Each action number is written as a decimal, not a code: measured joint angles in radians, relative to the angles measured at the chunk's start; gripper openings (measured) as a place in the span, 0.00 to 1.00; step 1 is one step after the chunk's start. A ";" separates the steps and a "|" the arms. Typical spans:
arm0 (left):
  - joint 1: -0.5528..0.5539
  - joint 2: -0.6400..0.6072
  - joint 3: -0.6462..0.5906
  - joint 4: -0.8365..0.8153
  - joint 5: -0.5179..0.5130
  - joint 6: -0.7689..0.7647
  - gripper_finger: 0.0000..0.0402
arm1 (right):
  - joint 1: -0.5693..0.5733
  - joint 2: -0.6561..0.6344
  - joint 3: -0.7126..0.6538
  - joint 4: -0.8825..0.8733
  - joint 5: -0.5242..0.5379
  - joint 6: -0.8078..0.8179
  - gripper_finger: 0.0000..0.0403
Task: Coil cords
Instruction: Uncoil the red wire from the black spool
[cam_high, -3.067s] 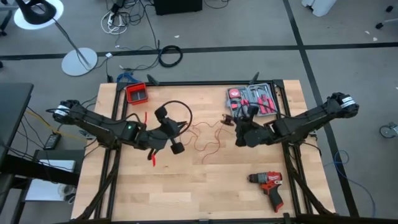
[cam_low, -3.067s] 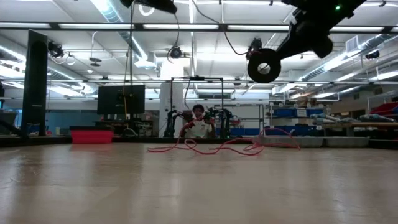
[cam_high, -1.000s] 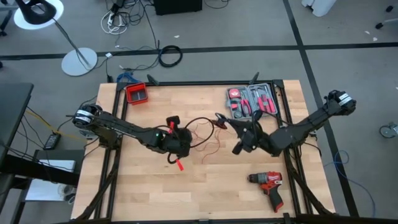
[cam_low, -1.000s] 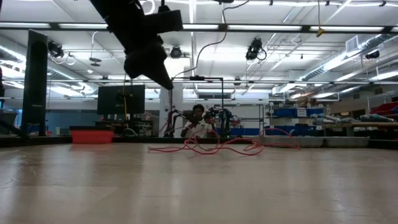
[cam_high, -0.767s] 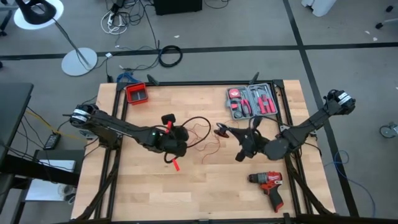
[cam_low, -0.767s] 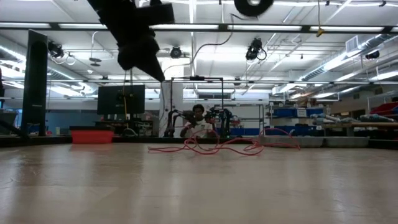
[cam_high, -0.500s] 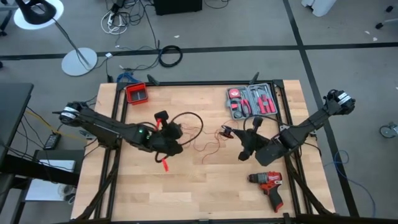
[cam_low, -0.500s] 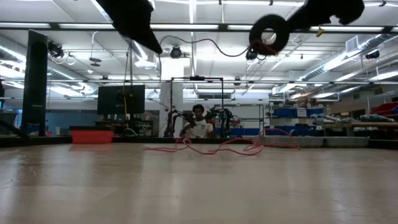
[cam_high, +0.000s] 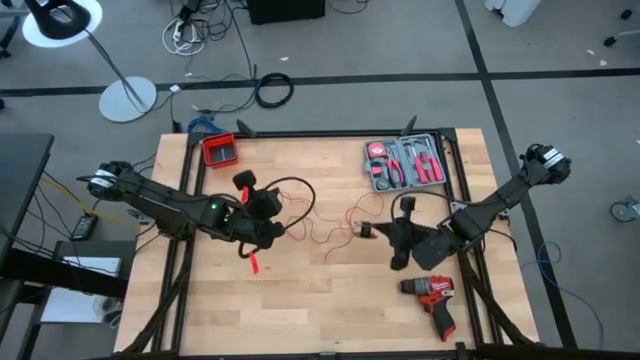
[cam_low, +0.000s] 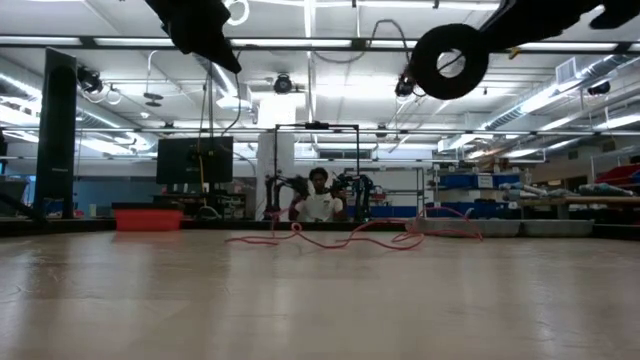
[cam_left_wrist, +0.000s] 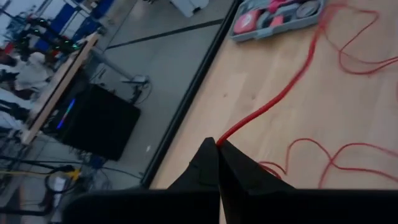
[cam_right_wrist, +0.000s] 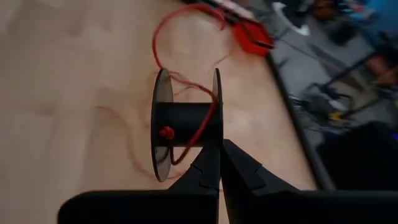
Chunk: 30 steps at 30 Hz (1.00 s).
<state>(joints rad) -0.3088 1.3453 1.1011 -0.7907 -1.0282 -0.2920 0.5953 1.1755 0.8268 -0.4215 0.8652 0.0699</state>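
Note:
The cords are thin red wire lying in loose loops (cam_high: 325, 235) on the table's middle, seen in the low view as a red line (cam_low: 330, 238). A thin black strand (cam_high: 300, 190) arcs beside my left gripper (cam_high: 275, 228), which is shut on the red wire. A small red clip (cam_high: 252, 262) shows just on the near side of that gripper. My right gripper (cam_high: 380, 232) is shut on a small black spool (cam_right_wrist: 186, 121) with one turn of red wire on its core. The spool hangs high over the table (cam_low: 450, 60). My left gripper pinches the red wire (cam_left_wrist: 225, 138) between its shut fingertips, slanting down from the table's left. From the fingers the wire runs straight out toward the tool case, then drops into slack loops on the table. My right gripper pinches the rim of one spool disc (cam_right_wrist: 216, 140) between its two fingertips, slanting down from the table's right. The spool is lifted clear of the table, with a flat disc face toward the near edge.
An open tool case (cam_high: 405, 163) lies at the far right. A red drill (cam_high: 432, 295) lies near the right front, and a red bin (cam_high: 218, 150) sits at the far left corner. A thick black cable ring (cam_high: 272, 90) lies on the floor beyond. A person sits far behind the table (cam_low: 318, 205).
My left gripper has come down and drawn back toward the table's left edge with the wire, and the red clip has gone with it. My right gripper has moved toward the near edge, turning, with the spool at about the same height. The loops on the table have shifted slightly left.

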 joint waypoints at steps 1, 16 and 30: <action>0.000 0.000 0.000 -0.008 -0.003 -0.005 0.00 | 0.007 -0.001 0.000 -0.001 -0.024 0.000 0.00; -0.029 0.001 0.016 0.119 0.017 0.063 0.00 | -0.088 0.000 0.000 -0.221 -0.019 -0.021 0.00; -0.080 0.008 0.082 0.478 0.178 0.262 0.00 | -0.390 0.000 0.000 -0.107 0.325 -0.193 0.00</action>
<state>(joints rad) -0.3885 1.3533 1.1831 -0.3125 -0.8500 -0.0303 0.2053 1.1755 0.8268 -0.5285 1.1898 -0.1227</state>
